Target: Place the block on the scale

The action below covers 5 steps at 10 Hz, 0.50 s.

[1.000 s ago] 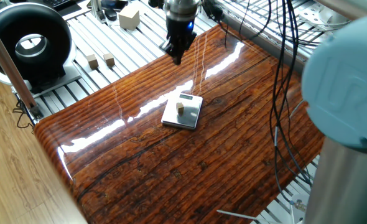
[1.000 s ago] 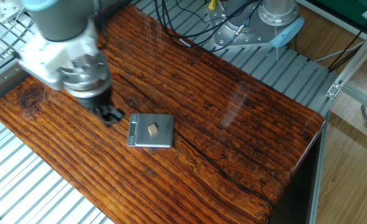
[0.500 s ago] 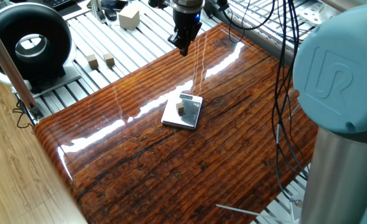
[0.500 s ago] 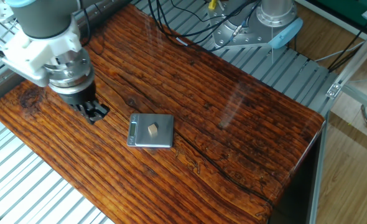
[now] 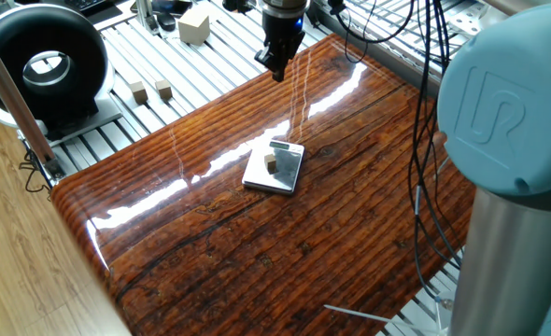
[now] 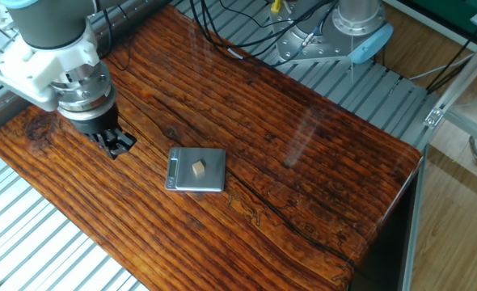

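Observation:
The block (image 5: 270,163), a tiny tan wooden cube, rests on the scale (image 5: 283,175), a thin silvery square plate in the middle of the wooden table top. Both show in the other fixed view too, the block (image 6: 199,167) on the scale (image 6: 213,171). My gripper (image 5: 276,67) hangs above the far edge of the table, well away from the scale, with nothing in it. In the other fixed view the gripper (image 6: 117,146) is to the left of the scale. Its fingers look close together.
A larger pale cube (image 5: 193,25) and two small light wooden cubes (image 5: 139,91) lie on the metal slats behind the table. A black round device (image 5: 42,65) stands at the left. Black cables (image 5: 425,112) hang at the right, beside the arm's big grey-blue body (image 5: 509,159).
My gripper has moved away from the scale toward the far edge of the table. The block has stayed on the scale.

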Each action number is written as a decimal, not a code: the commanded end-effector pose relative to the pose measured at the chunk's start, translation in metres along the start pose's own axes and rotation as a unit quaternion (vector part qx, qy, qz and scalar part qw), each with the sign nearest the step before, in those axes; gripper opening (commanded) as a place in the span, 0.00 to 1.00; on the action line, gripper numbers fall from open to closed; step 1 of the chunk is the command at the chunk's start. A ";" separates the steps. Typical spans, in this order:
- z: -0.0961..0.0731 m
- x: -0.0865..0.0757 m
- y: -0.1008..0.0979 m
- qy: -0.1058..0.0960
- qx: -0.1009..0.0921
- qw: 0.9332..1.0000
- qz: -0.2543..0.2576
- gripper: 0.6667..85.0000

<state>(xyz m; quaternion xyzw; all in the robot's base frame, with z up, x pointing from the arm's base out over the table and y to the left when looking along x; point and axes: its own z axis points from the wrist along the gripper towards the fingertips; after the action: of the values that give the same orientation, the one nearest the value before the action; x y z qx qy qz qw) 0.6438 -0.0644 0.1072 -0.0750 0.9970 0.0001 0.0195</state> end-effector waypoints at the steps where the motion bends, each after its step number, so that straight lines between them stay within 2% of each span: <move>1: -0.001 0.002 0.001 0.003 -0.006 1.000 0.003 0.00; 5: -0.001 0.003 0.003 0.004 -0.009 1.000 0.006 0.00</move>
<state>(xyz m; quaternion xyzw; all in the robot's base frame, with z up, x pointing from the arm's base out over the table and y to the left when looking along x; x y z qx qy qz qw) 0.6407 -0.0643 0.1071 -0.0727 0.9972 0.0022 0.0144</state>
